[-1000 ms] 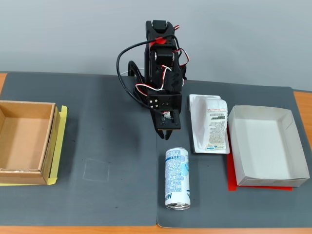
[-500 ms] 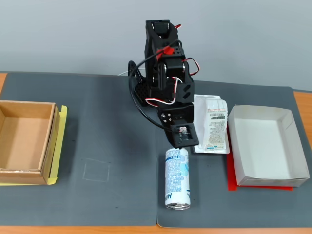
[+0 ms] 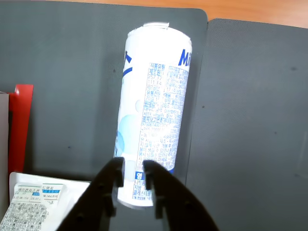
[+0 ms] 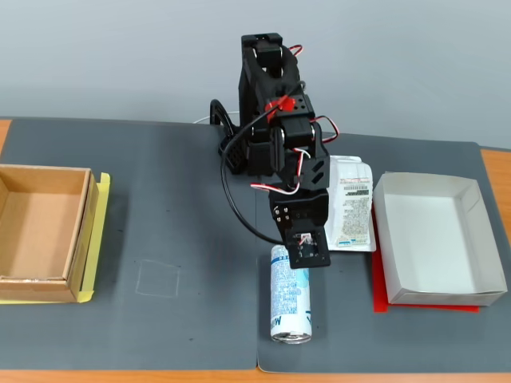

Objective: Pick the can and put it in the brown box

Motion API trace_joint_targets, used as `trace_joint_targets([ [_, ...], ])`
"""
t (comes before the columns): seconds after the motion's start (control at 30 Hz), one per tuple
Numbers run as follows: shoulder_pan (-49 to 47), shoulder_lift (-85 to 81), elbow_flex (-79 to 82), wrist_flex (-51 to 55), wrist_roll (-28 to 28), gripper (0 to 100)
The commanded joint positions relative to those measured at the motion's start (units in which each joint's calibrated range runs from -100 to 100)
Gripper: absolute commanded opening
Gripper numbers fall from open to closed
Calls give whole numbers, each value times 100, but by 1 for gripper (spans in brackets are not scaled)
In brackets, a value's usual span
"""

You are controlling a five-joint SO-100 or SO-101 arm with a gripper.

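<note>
The arm has swung out toward six o'clock, so the gripper (image 3: 133, 169) now hangs over the can's (image 4: 289, 303) near end, jaws nearly closed, holding nothing. The can lies flat, untouched; the brown box (image 4: 41, 231) waits empty at nine o'clock.

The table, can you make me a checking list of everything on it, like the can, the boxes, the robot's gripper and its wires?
Surface: dark grey mats on an orange table.
Job's things: can lying on its side on the mat; brown box at the left edge of the fixed view, nothing seen inside.
Clutter: white packet with a printed label; white tray on a red sheet; yellow sheet under the brown box.
Gripper: gripper over one end of the can, jaws nearly closed, not gripping it.
Cables: black cable looping off the arm; red and white wires.
Surroundings: plain grey wall.
</note>
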Motion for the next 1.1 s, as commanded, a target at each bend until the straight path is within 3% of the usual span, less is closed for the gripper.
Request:
trace_joint_targets([
  [0.0,-11,271,-494,-1,8,16],
  [0.17,-68,568,-584,-10,-23,35],
  [0.33,-255,788,-657,-27,-28,42],
  [1.07,-328,2474,-1562,-201,-28,42],
])
